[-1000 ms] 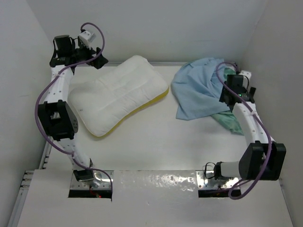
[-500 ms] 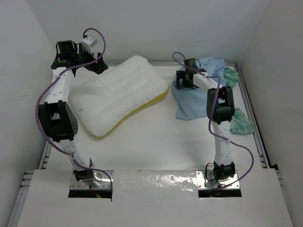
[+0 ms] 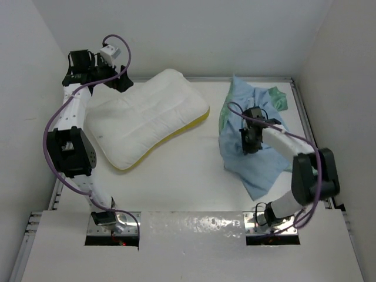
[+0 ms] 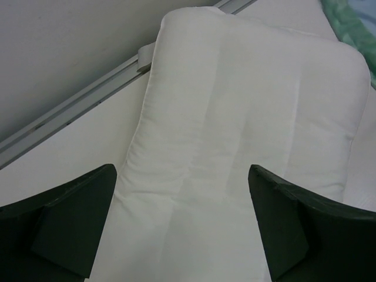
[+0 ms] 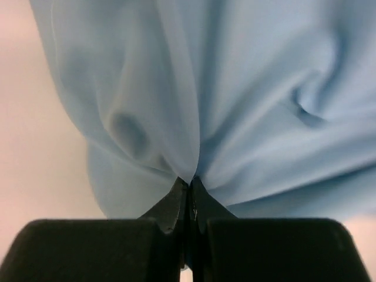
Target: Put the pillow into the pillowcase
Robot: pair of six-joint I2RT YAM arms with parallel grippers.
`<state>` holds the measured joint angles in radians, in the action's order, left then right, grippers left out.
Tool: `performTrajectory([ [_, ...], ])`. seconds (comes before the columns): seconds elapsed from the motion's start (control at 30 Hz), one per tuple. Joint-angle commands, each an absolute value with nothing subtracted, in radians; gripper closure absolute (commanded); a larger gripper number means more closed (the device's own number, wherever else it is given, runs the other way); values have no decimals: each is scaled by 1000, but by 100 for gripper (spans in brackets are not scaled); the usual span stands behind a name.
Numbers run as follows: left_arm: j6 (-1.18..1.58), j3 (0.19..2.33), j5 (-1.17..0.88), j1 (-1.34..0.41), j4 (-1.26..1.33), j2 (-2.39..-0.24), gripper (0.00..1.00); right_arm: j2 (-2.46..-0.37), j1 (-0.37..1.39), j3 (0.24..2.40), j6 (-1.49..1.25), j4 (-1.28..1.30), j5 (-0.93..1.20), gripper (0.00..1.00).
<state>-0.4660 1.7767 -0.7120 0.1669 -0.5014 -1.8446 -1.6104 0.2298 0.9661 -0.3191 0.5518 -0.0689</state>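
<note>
The plump white pillow with yellow piping lies at an angle on the left half of the table, and it fills the left wrist view. My left gripper hovers over its far left end, open, nothing between its fingers. The light blue pillowcase is bunched on the right half, a bit of its sea-green face showing at the back. My right gripper is shut on a fold of the pillowcase, which hangs gathered from the fingertips.
White walls enclose the table on the left, back and right. A metal rail runs along the table edge beside the pillow. Purple cables loop off both arms. Bare table lies between pillow and pillowcase.
My right arm swung from the far right across the pillowcase, then back toward the near middle, closing on the fabric and dragging it toward me. The left arm barely moved.
</note>
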Motion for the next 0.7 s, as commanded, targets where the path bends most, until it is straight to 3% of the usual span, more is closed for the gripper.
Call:
performTrajectory([
  [0.0, -462, 1831, -738, 161, -495, -1856, 7, -1430, 200, 945, -373, 845, -165, 100],
  [0.03, -462, 1848, -744, 160, -499, -1870, 8, -1370, 143, 953, -417, 953, -213, 76],
  [0.07, -465, 1855, -745, 161, -499, -1874, 8, -1339, 102, 962, -437, 988, -256, 44],
  [0.1, -471, 1858, -753, 160, -499, -1878, 8, -1307, 68, 985, -460, 991, -328, 21],
  [0.13, -474, 1861, -756, 160, -497, -1881, 8, -1275, 40, 995, -466, 967, -374, 6],
  [0.17, -476, 1859, -759, 160, -495, -1881, 8, -1249, 29, 1009, -466, 927, -424, 1],
  [0.23, -482, 1858, -765, 158, -499, -1878, 9, -1238, 29, 1052, -416, 766, -442, 4],
  [0.27, -486, 1855, -765, 158, -500, -1876, 9, -1238, 29, 1066, -394, 697, -405, 18],
  [0.3, -486, 1852, -764, 158, -500, -1872, 9, -1299, 29, 1104, -356, 573, -283, 45],
  [0.33, -486, 1844, -761, 156, -499, -1868, 9, -1348, 31, 1132, -348, 525, -229, 79],
  [0.37, -485, 1841, -759, 156, -499, -1867, 9, -1406, 32, 1173, -362, 490, -189, 100],
  [0.4, -482, 1838, -753, 156, -500, -1861, 9, -1545, 31, 1289, -385, 464, -120, 100],
  [0.43, -482, 1833, -750, 156, -506, -1856, 9, -1618, 32, 1352, -399, 463, -112, 85],
  [0.47, -489, 1826, -746, 155, -508, -1850, 10, -1690, 32, 1421, -414, 469, -121, 56],
  [0.5, -492, 1818, -735, 156, -509, -1842, 9, -1760, 32, 1542, -454, 483, -129, 37],
  [0.57, -503, 1781, -720, 156, -511, -1821, 9, -1949, 37, 1652, -474, 500, -159, 30],
  [0.67, -538, 1737, -690, 156, -548, -1813, 9, -2150, 61, 1834, -485, 561, -160, 31],
])
